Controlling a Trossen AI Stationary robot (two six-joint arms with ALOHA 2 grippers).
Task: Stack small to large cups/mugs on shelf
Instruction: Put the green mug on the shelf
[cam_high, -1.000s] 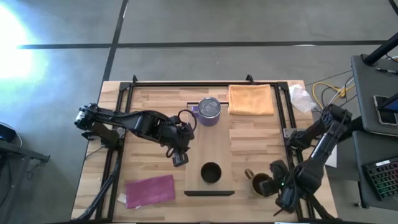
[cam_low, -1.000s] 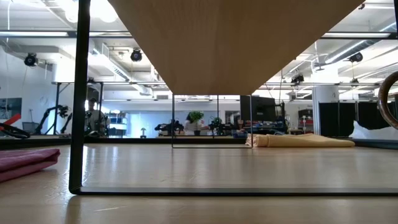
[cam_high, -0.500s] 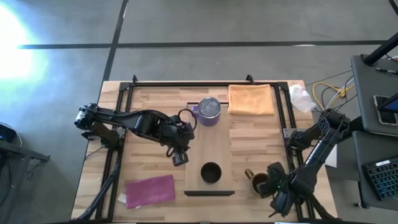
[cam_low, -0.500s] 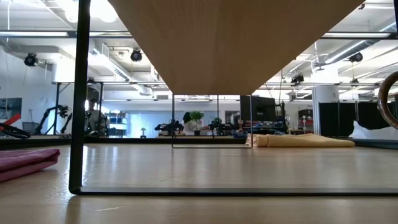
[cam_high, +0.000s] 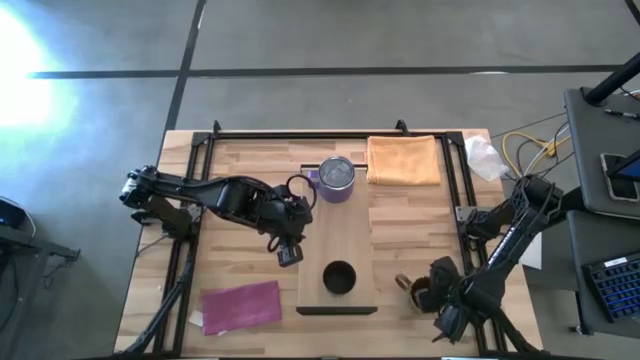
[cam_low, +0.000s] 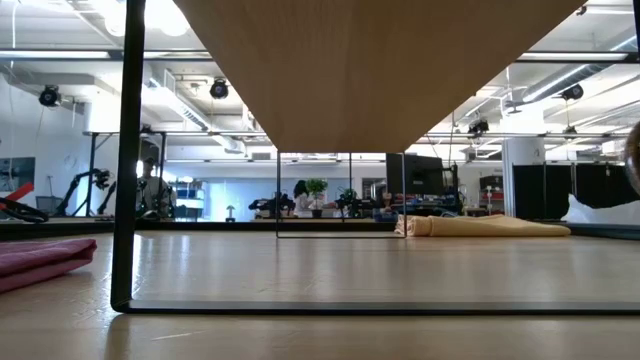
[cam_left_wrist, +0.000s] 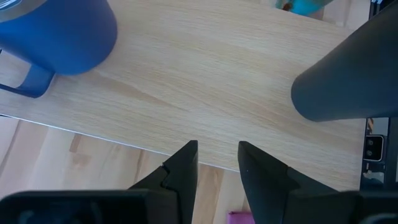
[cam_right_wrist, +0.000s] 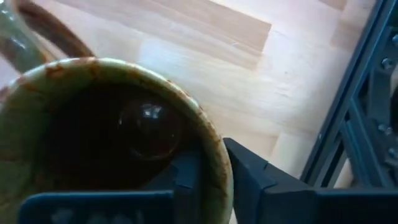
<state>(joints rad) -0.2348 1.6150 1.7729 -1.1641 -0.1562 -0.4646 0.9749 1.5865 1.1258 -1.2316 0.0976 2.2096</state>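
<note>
The shelf (cam_high: 340, 235), a long light-wood board, lies along the table's middle. On its far end stands the purple mug (cam_high: 336, 180), and on its near end the small black cup (cam_high: 339, 278). My left gripper (cam_high: 288, 252) hovers open at the shelf's left edge, with nothing between its fingers (cam_left_wrist: 186, 168). The brown mug (cam_high: 418, 292) is on the table, right of the shelf's near end. My right gripper (cam_high: 436, 290) is shut on it. My right gripper has the brown mug's rim (cam_right_wrist: 219, 163), on the side away from the handle (cam_right_wrist: 43, 31). One finger (cam_right_wrist: 186, 177) is inside the mug and the other (cam_right_wrist: 255, 180) outside, with the wall between them. The fingers come from above. Whether the mug's bottom is still on the table does not show.
An orange cloth (cam_high: 404, 160) lies at the far right beside the purple mug, and a purple cloth (cam_high: 242, 305) at the near left. Black frame rails (cam_high: 460, 190) run along the table's sides. The low view shows the shelf's underside (cam_low: 350, 70) and a black leg (cam_low: 128, 150).
My right gripper has come down onto the brown mug. The mug has shifted a little; in the low view its handle has almost left the picture's right edge. The left arm has kept still.
</note>
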